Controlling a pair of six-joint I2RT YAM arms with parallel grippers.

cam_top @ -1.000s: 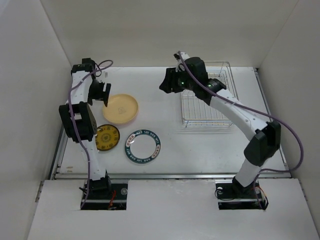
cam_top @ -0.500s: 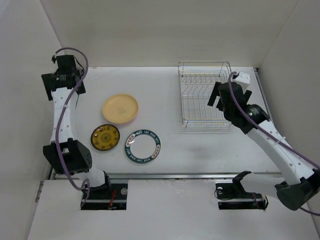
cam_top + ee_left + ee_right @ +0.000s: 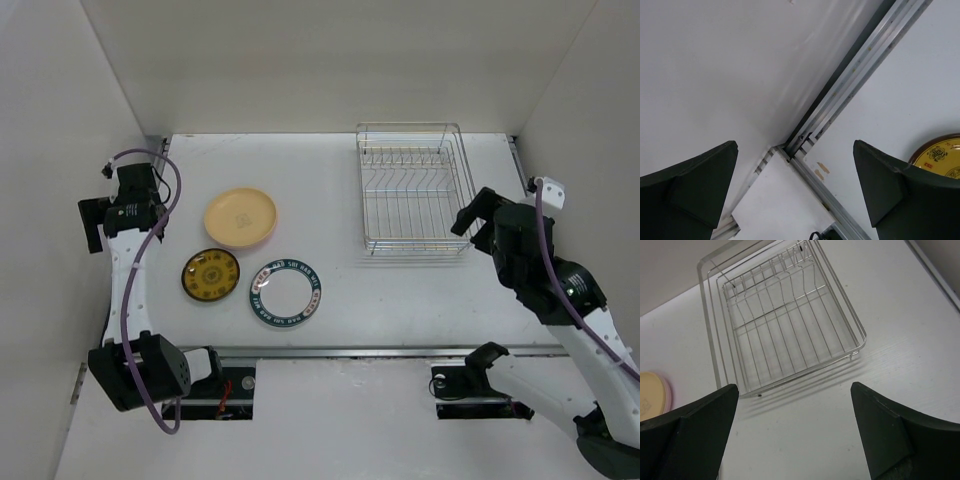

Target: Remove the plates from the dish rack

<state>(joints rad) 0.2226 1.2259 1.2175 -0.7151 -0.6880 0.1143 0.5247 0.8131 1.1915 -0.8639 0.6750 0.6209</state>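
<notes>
The silver wire dish rack (image 3: 413, 190) stands at the back right and holds no plates; it takes up the upper left and middle of the right wrist view (image 3: 785, 320). The tan-yellow plate (image 3: 241, 217) lies flat at the left. A pink edge (image 3: 668, 392) shows under its rim (image 3: 650, 395). The small dark plate with a yellow pattern (image 3: 210, 275) and the white plate with a teal rim (image 3: 285, 291) lie in front of it. My left gripper (image 3: 95, 222) is open and empty by the table's left edge. My right gripper (image 3: 470, 213) is open and empty, just right of the rack's near corner.
White walls close in the table on three sides. A metal rail (image 3: 850, 90) runs along the left edge, and the dark plate (image 3: 940, 155) shows beside it. Another rail (image 3: 350, 351) runs along the table's front edge.
My left arm has swung away from the tan-yellow plate to the left wall. My right arm has pulled back from over the rack to its right, near side.
</notes>
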